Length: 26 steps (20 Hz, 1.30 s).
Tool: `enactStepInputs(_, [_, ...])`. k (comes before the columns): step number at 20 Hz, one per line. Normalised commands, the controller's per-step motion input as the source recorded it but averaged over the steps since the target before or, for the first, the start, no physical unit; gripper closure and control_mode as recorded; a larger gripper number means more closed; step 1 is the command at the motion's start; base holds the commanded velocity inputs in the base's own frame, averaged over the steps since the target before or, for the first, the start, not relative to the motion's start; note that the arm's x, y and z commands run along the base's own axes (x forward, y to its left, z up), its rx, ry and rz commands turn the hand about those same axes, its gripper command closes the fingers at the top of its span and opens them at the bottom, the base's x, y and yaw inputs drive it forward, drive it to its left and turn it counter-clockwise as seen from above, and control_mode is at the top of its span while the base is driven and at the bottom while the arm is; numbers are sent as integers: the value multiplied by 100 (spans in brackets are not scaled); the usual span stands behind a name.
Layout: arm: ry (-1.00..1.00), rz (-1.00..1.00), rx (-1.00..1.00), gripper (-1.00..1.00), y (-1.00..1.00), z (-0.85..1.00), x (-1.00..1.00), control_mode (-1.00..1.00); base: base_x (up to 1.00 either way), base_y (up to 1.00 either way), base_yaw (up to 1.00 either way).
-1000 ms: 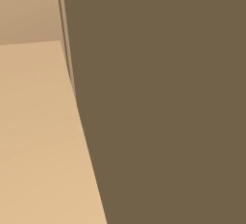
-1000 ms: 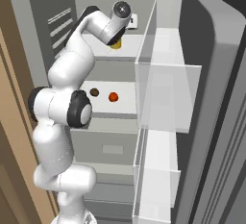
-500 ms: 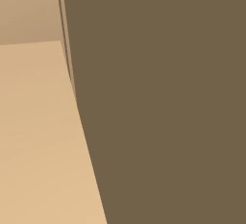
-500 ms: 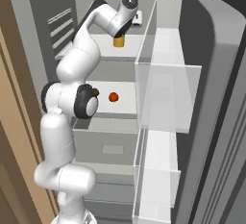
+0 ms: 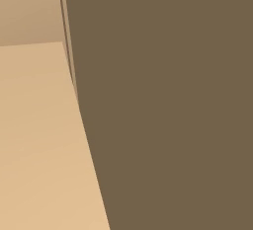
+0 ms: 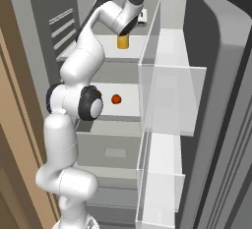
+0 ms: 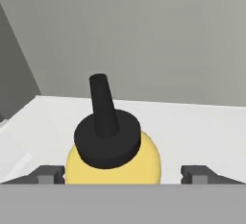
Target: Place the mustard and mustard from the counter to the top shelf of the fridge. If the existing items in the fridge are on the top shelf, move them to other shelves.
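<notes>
I have the mustard bottle (image 7: 113, 155) standing upright on the fridge's top shelf (image 6: 106, 42), and my gripper (image 7: 124, 174) sits spread wide around it, fingertips (image 7: 48, 174) clear of its sides. This looks like the release step; next I should back straight out without clipping the nozzle (image 7: 102, 105). The orange-red ball (image 6: 116, 99) lies one shelf below.

Nothing to read here.
I find no lettering, label or number on anything before my pincer.
</notes>
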Motion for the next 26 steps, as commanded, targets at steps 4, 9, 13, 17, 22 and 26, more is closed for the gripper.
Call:
enactStepInputs(4, [0,0,0,-100,0,0,-2,-100,0,0,0])
enactStepInputs(9, [-6,0,0,-100,2,0,-57,-100,0,0,0])
enactStepInputs(13, [-13,0,0,-100,6,0,-71,-100,0,0,0])
enactStepInputs(17, [-20,0,0,-100,12,0,-63,-100,0,0,0])
enactStepInputs(22, [-24,0,0,-100,22,0,-66,-100,0,0,0])
enactStepInputs(26, [-29,0,0,-100,38,12,-73,-100,0,0,0])
